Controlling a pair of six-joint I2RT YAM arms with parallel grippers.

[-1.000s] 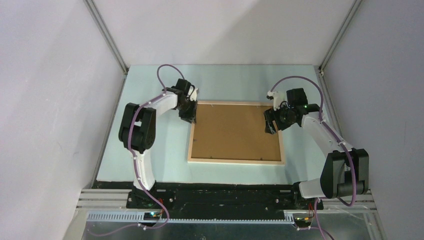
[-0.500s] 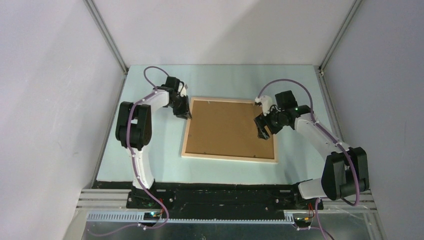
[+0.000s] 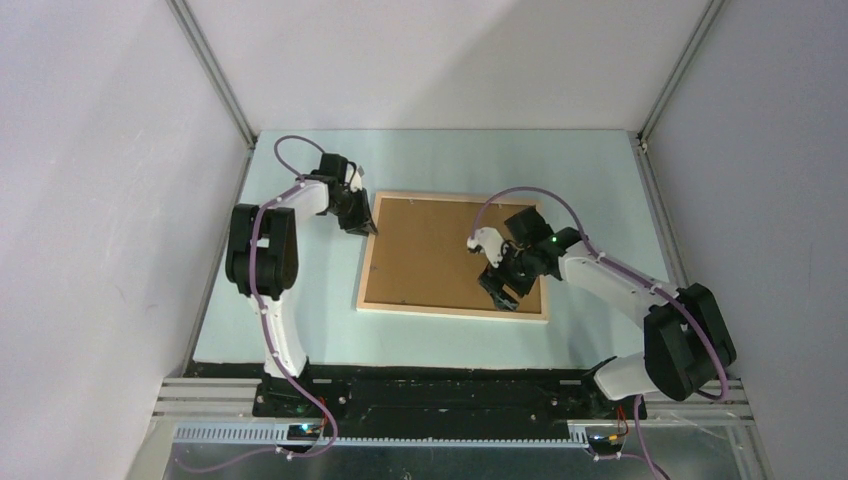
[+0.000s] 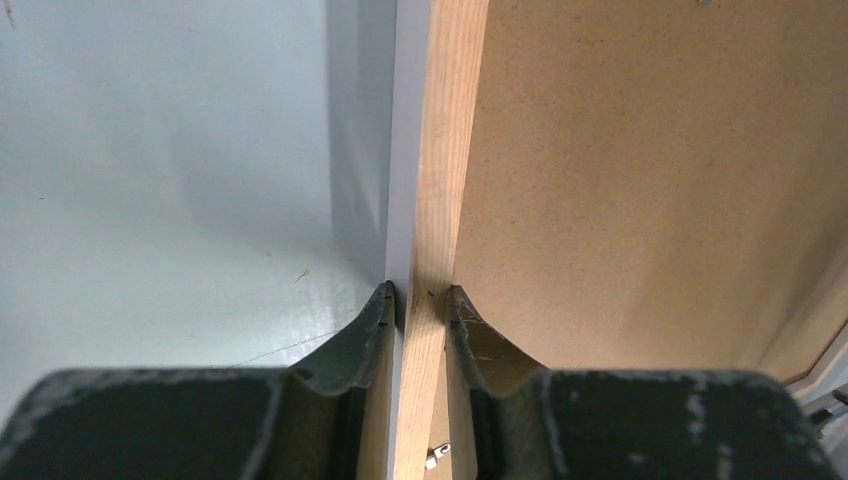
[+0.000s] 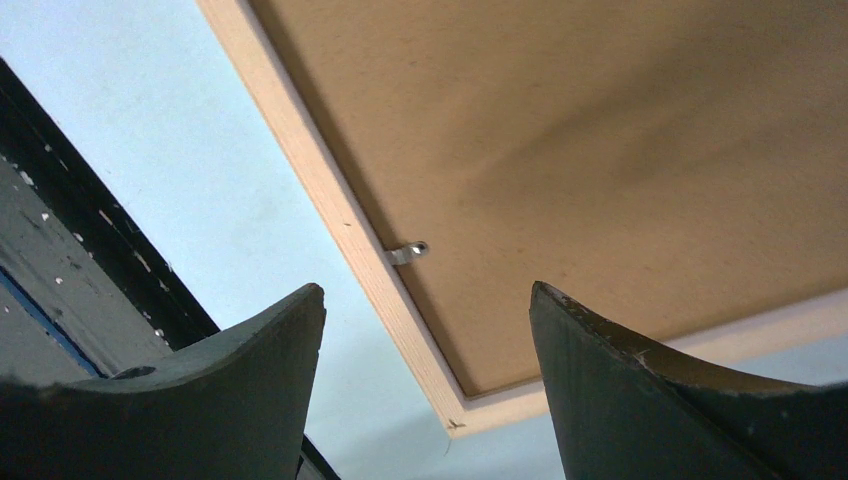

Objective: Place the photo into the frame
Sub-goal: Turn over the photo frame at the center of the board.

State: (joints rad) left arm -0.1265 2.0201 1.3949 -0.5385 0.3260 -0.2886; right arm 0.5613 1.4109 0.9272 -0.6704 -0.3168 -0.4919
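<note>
The frame [image 3: 450,312] lies back-up on the table, its pale wood rim around a brown backing board [image 3: 430,250]. My left gripper [image 3: 366,229] is shut on the frame's left rail near the far left corner. In the left wrist view the fingers pinch the wood rail [image 4: 440,150] on both sides of the left gripper [image 4: 418,295]. My right gripper [image 3: 498,290] hangs open over the board's near right part. In the right wrist view the right gripper [image 5: 428,292] holds nothing, with the frame's corner [image 5: 455,415] and a metal tab [image 5: 408,252] below. The photo is out of view.
The pale blue table [image 3: 300,310] ends in a black strip [image 3: 440,372] at the near edge. Grey walls and aluminium posts [image 3: 215,75] close in the sides and back. The right arm's links reach across the frame's right rail.
The frame has slid left and turned slightly with my left gripper on its rail. My right gripper left the right rail and moved left and nearer, over the backing board.
</note>
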